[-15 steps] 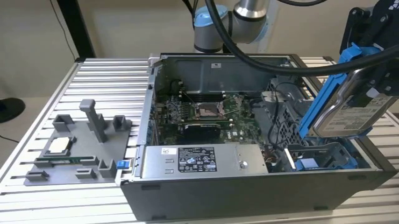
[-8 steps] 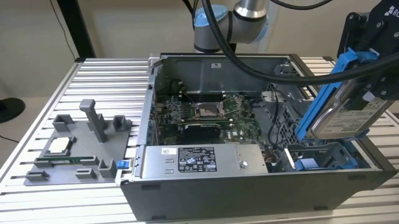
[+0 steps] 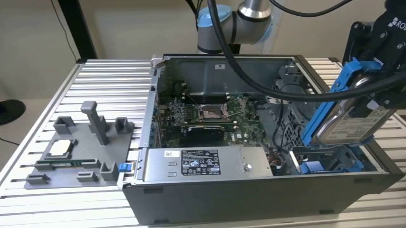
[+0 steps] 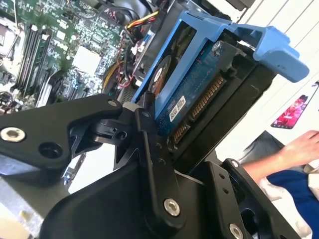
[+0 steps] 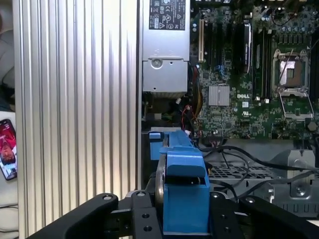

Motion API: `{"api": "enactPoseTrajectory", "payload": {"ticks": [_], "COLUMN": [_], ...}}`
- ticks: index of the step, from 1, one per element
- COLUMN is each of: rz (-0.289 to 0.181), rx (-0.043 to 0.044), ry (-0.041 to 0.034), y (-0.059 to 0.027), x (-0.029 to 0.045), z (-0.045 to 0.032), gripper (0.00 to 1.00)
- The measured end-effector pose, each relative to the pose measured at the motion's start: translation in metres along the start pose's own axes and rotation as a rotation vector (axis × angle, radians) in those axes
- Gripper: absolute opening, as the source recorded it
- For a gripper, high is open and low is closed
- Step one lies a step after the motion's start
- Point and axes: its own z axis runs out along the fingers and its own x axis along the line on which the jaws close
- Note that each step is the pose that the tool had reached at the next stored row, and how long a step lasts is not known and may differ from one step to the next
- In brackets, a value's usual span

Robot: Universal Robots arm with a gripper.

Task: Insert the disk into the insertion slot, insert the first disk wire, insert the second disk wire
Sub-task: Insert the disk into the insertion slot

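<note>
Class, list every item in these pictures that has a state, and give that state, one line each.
gripper: shut on the disk.
disk: held tilted above the insertion slot, not inserted.
insertion slot: open-topped, no disk in it.
computer case: side open, interior exposed.

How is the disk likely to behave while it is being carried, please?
Probably stiff: the disk has a metal body in a blue carrier. Likely heavy for its size; gripped near one end by the end effector and tilted, it might slip. Its exposed circuit board suggests knocks could damage it.
</note>
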Motion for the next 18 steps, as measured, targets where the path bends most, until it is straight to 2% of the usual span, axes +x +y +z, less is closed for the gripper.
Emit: {"api": "enactPoseTrajectory", "payload": {"ticks": [7,18], "rz": [0.000,0.000], "rx": [0.0001,0.0000], "ry": [-0.0008,-0.0033], "y": [-0.0040,-0.0053], "x": [0.0000,0.0002], "z": [0.0116,0.0308], "gripper": [0.00,0.00]}}
